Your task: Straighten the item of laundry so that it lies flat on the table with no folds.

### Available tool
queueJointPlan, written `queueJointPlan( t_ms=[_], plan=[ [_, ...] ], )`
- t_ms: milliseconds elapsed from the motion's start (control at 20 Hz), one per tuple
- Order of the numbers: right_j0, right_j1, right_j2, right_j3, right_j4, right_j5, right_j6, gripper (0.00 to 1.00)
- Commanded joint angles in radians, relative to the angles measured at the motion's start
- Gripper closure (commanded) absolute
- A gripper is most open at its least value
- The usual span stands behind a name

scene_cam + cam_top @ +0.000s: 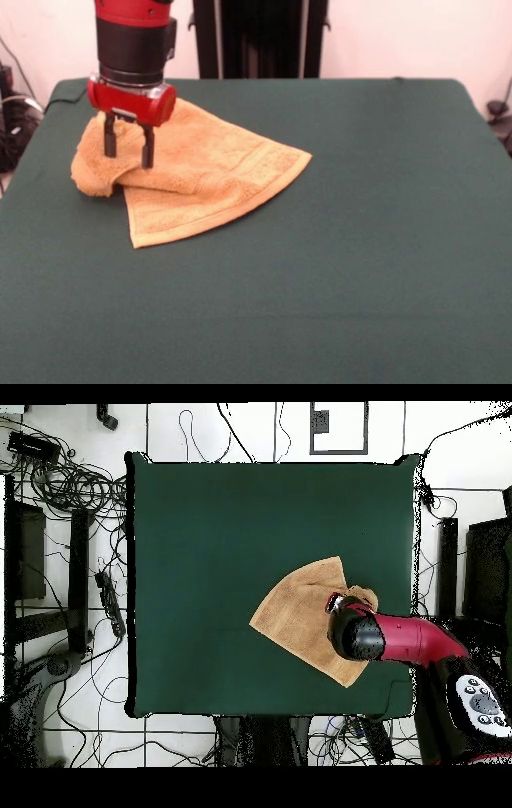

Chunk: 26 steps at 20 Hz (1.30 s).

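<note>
The orange-tan towel (200, 172) lies on the dark green table (336, 240) at the far left in the front view. It is folded over on itself, with a bunched rolled edge at its left end and a border band along the near edge. My gripper (128, 154) hangs straight down over the towel's left part, fingers (110, 142) open and apart, tips just above or at the fold. It holds nothing. In the overhead view the towel (295, 619) sits near the table's right side, with the arm (400, 639) covering its right part. No care label shows.
The table's edge (132, 584) is ringed by cables and stands on the floor. The robot's black pedestal (260, 36) stands behind the table's far edge.
</note>
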Motion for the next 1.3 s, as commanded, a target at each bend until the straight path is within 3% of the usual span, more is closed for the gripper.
queueJointPlan(
  t_ms=[50, 500, 550, 1300],
  plan=[
    [0.015, -0.024, 0.048, -0.004, -0.051, 0.119, -0.109, 0.00],
    [0.032, -0.024, 0.024, 0.004, -0.064, 0.074, -0.060, 0.00],
    [0.037, -0.024, 0.017, 0.004, -0.065, 0.067, -0.046, 1.00],
    [-0.007, -0.030, 0.049, -0.003, -0.087, 0.082, -0.083, 1.00]
  ],
)
